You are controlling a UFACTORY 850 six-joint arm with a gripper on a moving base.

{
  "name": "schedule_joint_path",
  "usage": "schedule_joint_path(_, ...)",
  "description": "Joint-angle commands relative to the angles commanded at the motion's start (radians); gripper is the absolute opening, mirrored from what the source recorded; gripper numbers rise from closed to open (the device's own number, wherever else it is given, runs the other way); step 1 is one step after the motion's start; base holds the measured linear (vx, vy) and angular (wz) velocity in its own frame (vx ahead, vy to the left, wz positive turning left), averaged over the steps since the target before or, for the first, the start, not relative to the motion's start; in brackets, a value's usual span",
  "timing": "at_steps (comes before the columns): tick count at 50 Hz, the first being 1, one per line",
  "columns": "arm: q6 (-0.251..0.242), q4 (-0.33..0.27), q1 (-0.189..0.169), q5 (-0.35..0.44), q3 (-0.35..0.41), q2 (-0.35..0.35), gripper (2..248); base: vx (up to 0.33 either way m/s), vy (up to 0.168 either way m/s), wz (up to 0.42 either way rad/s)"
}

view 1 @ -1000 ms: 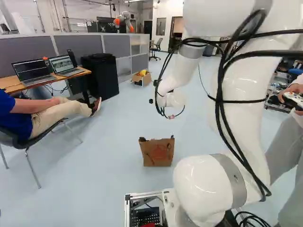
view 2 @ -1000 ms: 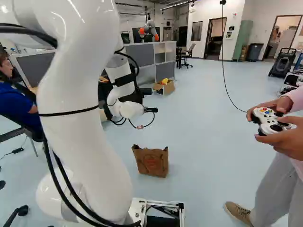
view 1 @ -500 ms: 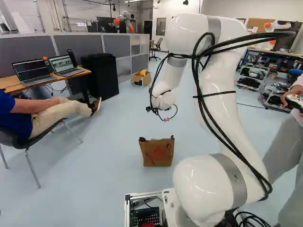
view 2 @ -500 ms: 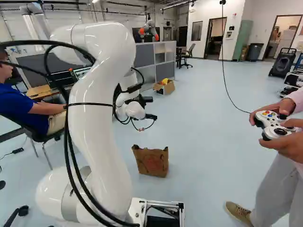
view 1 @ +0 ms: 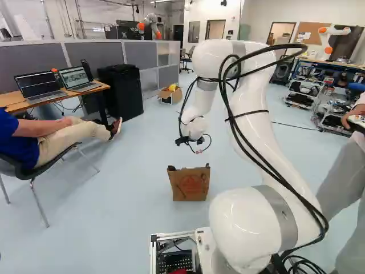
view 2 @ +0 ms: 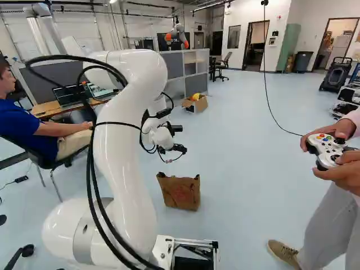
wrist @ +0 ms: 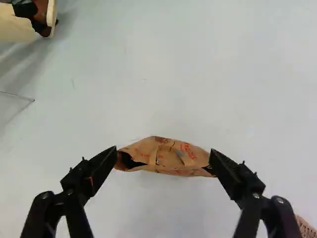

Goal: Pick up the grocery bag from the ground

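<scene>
Evidently poised for descent: gripper (wrist: 163, 150) wide open, empty, fingers spread presumably to straddle upright paper bag (view 1: 191, 185) on floor (view 1: 125, 188).

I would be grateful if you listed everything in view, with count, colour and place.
Grocery bag: one, brown, upright on the floor, below the gripper
Floor: one, pale blue, under the bag
Cardboard box: one, brown, on the floor beyond the bag
Laptops: two, dark, on the table
Table: one, brown-topped, at the left of the left base view
Large bin: one, black, beside the table
Partitions: several, grey, behind the table
Game controller: one, mostly white, at the right of the right base view
Other robots: two, white and orange, in the background
Smaller background items: too many to count surely
Arm: one, white, rising from the base
Gripper: one, black, open above the bag
</scene>
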Motion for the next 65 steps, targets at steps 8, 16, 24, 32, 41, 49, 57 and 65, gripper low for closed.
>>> schedule_joint_path(8, 0.000, 0.000, 0.000, 0.000, -0.031, -0.052, 247, 0.000, 0.000, 0.000)
schedule_joint_path(16, -0.035, 0.000, 0.000, 0.000, -0.063, -0.104, 247, 0.000, 0.000, 0.000)
schedule_joint_path(24, -0.174, 0.000, 0.000, 0.000, -0.097, -0.157, 247, 0.000, 0.000, 0.000)
schedule_joint_path(32, -0.343, 0.000, 0.000, 0.000, -0.134, -0.211, 247, 0.000, 0.000, 0.000)
schedule_joint_path(41, -0.526, 0.000, 0.000, 0.000, -0.175, -0.269, 247, 0.000, 0.000, 0.000)
schedule_joint_path(49, -0.694, 0.000, 0.000, 0.000, -0.214, -0.322, 247, 0.000, 0.000, 0.000)
schedule_joint_path(57, -0.862, 0.000, 0.000, 0.000, -0.255, -0.376, 247, 0.000, 0.000, 0.000)
schedule_joint_path(65, -1.031, 0.000, 0.000, 0.000, -0.297, -0.429, 247, 0.000, 0.000, 0.000)
